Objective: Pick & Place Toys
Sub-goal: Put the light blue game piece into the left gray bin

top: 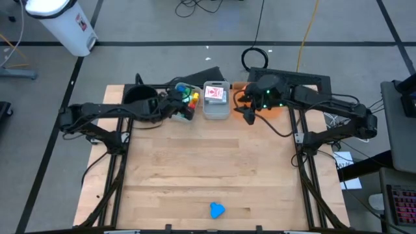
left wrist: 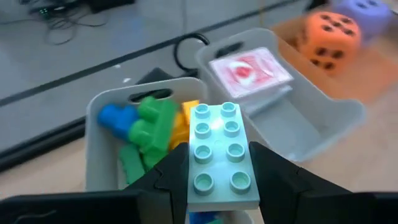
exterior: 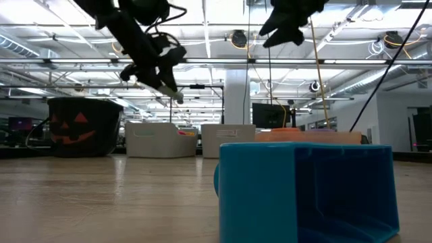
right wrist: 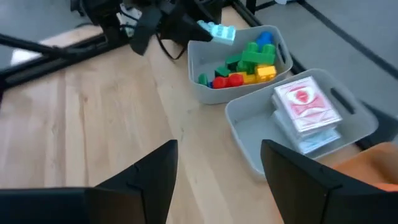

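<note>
My left gripper (left wrist: 219, 177) is shut on a pale blue-green studded block (left wrist: 221, 155) above a clear bin (left wrist: 99, 149) that holds green, blue, yellow and red blocks (right wrist: 239, 65). A second bin (right wrist: 249, 146) beside it holds a stack of red-backed playing cards (right wrist: 305, 106). An orange die (left wrist: 329, 34) and a purple die (left wrist: 367, 9) lie on the orange tray beyond. My right gripper (right wrist: 217, 168) is open and empty above and to the right of the card bin. A blue block (top: 216, 210) lies by the table's near edge. My left gripper pinches the pale block's two long sides (left wrist: 193, 180) between its two fingers, at the block's near end. The block is lifted clear above the block bin, studs up, sticking out ahead of the fingertips.
A round black pot (top: 140, 97) with an orange face stands at the far left, beside the bins. The bins, tray and pot line the table's far edge; bare wood (top: 208, 162) lies between them and the blue block.
</note>
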Motion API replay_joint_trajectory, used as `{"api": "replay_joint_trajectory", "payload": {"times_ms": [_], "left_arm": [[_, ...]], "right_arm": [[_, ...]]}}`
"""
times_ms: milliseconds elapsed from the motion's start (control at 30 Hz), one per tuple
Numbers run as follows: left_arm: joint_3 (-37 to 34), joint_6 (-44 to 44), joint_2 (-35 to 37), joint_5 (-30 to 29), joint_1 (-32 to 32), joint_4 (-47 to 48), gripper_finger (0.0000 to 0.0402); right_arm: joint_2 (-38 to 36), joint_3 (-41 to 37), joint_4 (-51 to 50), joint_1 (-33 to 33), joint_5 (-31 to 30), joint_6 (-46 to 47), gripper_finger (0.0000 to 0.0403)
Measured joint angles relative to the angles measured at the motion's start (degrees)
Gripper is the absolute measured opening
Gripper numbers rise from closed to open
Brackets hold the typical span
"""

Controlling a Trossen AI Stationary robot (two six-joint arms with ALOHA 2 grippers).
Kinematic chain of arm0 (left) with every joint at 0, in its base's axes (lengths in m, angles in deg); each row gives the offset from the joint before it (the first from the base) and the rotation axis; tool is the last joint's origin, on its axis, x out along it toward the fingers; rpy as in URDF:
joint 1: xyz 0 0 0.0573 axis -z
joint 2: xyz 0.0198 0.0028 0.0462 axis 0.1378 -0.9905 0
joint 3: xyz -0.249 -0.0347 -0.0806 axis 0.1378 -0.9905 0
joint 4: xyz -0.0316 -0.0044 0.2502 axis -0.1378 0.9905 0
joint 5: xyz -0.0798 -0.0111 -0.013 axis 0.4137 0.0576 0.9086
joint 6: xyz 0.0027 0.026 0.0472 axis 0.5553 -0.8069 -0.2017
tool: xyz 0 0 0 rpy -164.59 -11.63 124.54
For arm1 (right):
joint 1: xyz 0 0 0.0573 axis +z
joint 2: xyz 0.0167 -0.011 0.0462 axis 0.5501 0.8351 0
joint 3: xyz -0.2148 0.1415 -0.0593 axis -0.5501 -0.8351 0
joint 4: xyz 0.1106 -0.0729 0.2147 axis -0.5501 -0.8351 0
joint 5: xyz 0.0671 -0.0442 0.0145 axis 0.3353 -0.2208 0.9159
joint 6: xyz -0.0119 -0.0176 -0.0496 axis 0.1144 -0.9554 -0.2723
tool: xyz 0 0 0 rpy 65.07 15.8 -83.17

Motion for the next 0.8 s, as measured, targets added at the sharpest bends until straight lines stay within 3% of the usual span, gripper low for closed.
{"api": "replay_joint_trajectory", "payload": {"times_ms": [133, 333, 567, 800], "left_arm": [[-3.0, 4.1, 0.0, -3.8, 0.0, -2.9, 0.0139], [-6.9, 5.5, 0.0, -4.6, -0.1, -5.8, 0.0139], [-9.2, 7.5, -2.8, -3.7, -0.1, -7.7, 0.0139], [-9.3, 6.1, -8.6, -0.8, -1.0, -14.8, 0.0139]], "right_arm": [[0.0, -6.2, 5.1, 1.4, 0.0, 3.3, 0.0221], [0.0, -10.9, 10.4, 4.2, -0.2, 3.5, 0.0221], [0.0, -11.4, 14.7, 5.5, -4.4, 4.5, 0.0221], [0.0, -11.4, 15.9, 5.5, -4.7, 4.7, 0.0221]]}}
